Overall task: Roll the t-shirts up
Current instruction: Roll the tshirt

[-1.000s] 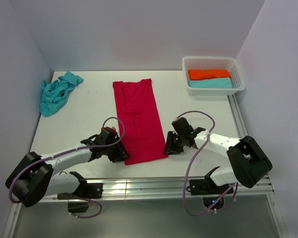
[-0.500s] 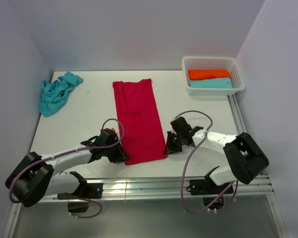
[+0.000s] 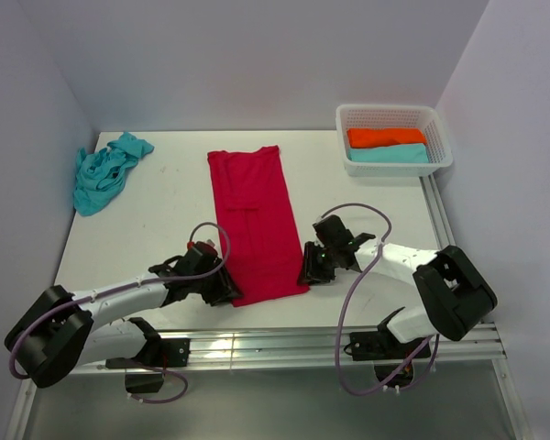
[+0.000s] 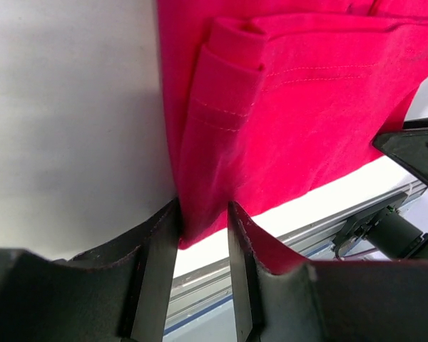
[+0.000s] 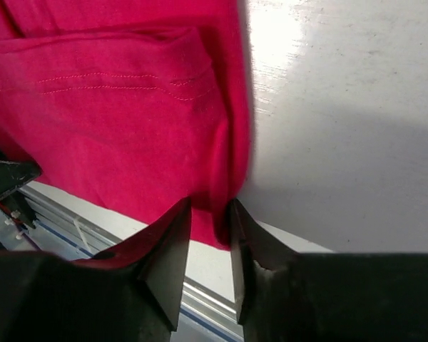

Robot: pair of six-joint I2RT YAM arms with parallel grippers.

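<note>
1. Has the near left corner of the red t-shirt (image 3: 257, 220) inside the part-open left claw (image 4: 203, 214).
2. Has its near right corner inside the part-open right claw (image 5: 210, 210).
3. Shows that shirt flat mid-desk (image 3: 165, 229), and the turquoise t-shirt (image 3: 103, 172) crumpled far left.

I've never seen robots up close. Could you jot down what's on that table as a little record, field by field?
red shirt: flat on the table, folded into a long strip, in the middle
turquoise shirt: crumpled, far left corner
basket: far right corner; holds an orange cloth and a turquoise cloth, both folded
left gripper: at the red shirt's near left corner, cloth between its fingers; grip unclear
right gripper: at the near right corner, cloth between its fingers; grip unclear
rolling: not yet begun
</note>
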